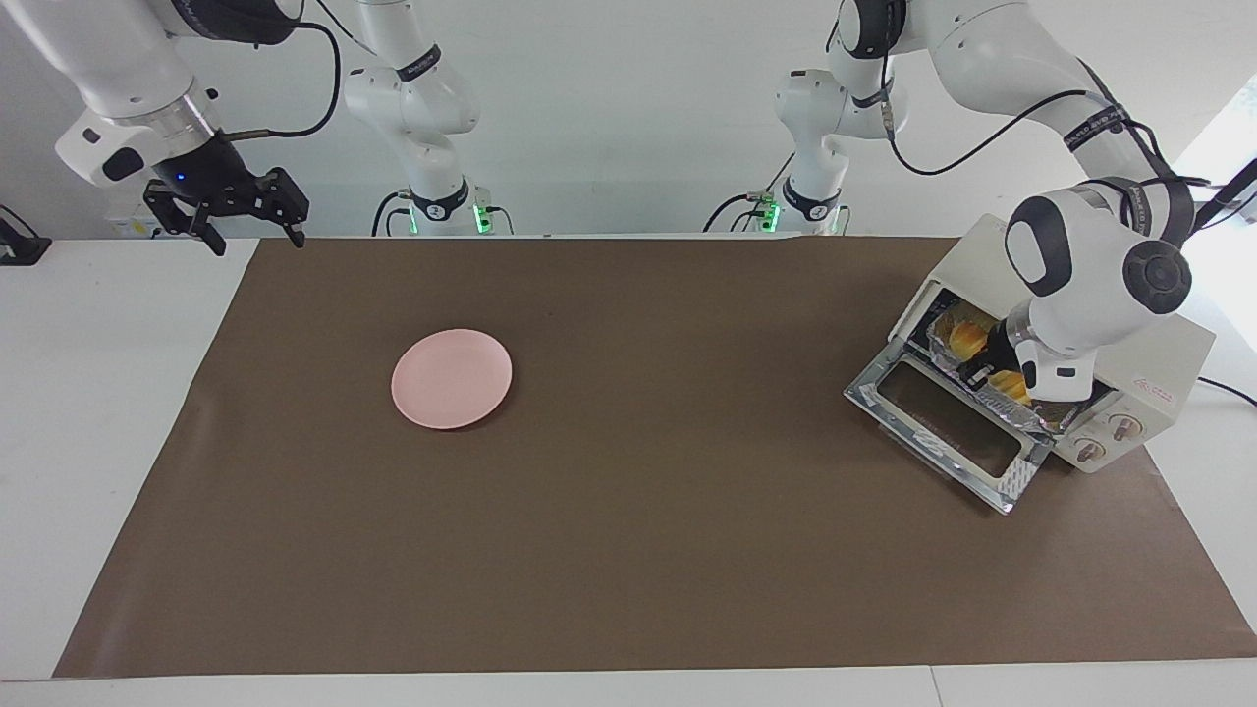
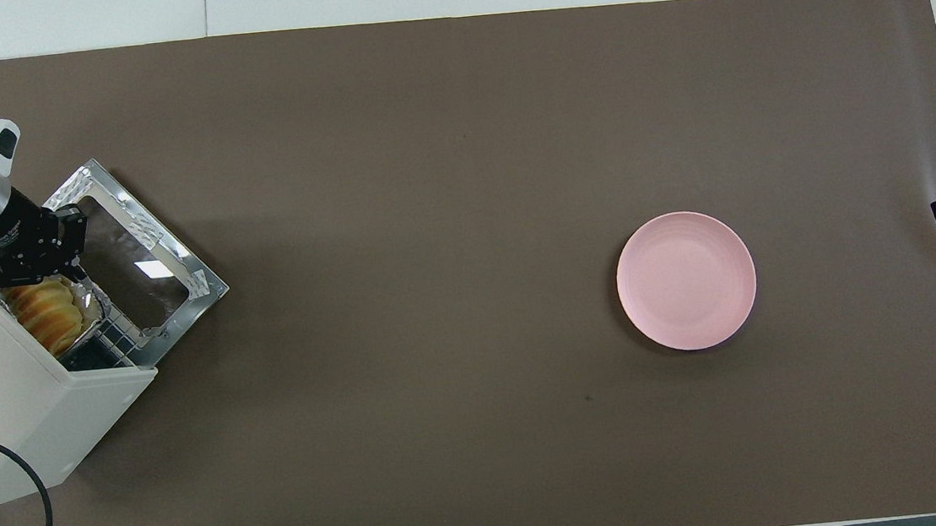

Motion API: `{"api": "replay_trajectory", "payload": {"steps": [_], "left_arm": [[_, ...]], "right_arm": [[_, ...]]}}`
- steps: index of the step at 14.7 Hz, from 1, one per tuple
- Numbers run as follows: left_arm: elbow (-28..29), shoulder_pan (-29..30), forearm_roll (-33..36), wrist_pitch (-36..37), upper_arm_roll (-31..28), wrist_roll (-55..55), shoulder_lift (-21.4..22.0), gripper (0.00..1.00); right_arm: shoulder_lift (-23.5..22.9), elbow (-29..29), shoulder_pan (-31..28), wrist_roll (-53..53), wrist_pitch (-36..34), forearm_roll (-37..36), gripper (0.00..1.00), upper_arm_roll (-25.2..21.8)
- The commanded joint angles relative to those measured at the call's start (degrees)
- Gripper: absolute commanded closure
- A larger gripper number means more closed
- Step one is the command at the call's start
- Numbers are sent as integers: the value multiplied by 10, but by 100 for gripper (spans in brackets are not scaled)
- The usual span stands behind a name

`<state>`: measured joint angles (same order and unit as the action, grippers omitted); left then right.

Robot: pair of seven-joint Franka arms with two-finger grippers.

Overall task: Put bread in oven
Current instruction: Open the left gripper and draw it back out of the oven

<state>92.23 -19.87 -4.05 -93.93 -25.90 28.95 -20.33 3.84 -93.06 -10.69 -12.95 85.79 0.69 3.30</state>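
Note:
The cream-white oven (image 1: pixel 1174 358) stands at the left arm's end of the table with its glass door (image 1: pixel 945 424) dropped open; it also shows in the overhead view (image 2: pixel 5 397). The yellow-orange bread (image 1: pixel 966 340) lies in a crinkled foil tray (image 2: pixel 89 303) in the oven's mouth, on the rack, and it shows from above too (image 2: pixel 44 308). My left gripper (image 1: pixel 994 369) reaches into the oven's mouth, at the rim of the foil tray, and hides part of the bread. My right gripper (image 1: pixel 253 236) hangs open and empty above the table's edge at the right arm's end.
A round pink plate (image 1: pixel 452 378) lies bare on the brown mat (image 1: pixel 628 550), toward the right arm's end. The oven's open door (image 2: pixel 138 266) juts out over the mat. A black cable (image 2: pixel 32 504) runs from the oven.

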Motion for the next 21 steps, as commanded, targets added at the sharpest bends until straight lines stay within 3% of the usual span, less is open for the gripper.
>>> {"api": "replay_trajectory", "payload": {"steps": [1, 6, 8, 12, 21], "left_arm": [[22, 4, 15, -2, 1, -6, 20, 100], [23, 11, 16, -6, 1, -6, 20, 96], [23, 13, 15, -6, 1, -11, 20, 58], [22, 13, 16, -6, 1, -17, 19, 4], [8, -10, 13, -46, 4, -45, 11, 0]], "right_arm": [[10, -8, -5, -12, -4, -6, 0, 4], [10, -8, -5, -12, -4, -6, 0, 4], [10, -8, -5, -12, -4, -6, 0, 4], [10, -8, -5, -12, -4, -6, 0, 4], [10, -8, -5, -12, -4, -6, 0, 4]]}}
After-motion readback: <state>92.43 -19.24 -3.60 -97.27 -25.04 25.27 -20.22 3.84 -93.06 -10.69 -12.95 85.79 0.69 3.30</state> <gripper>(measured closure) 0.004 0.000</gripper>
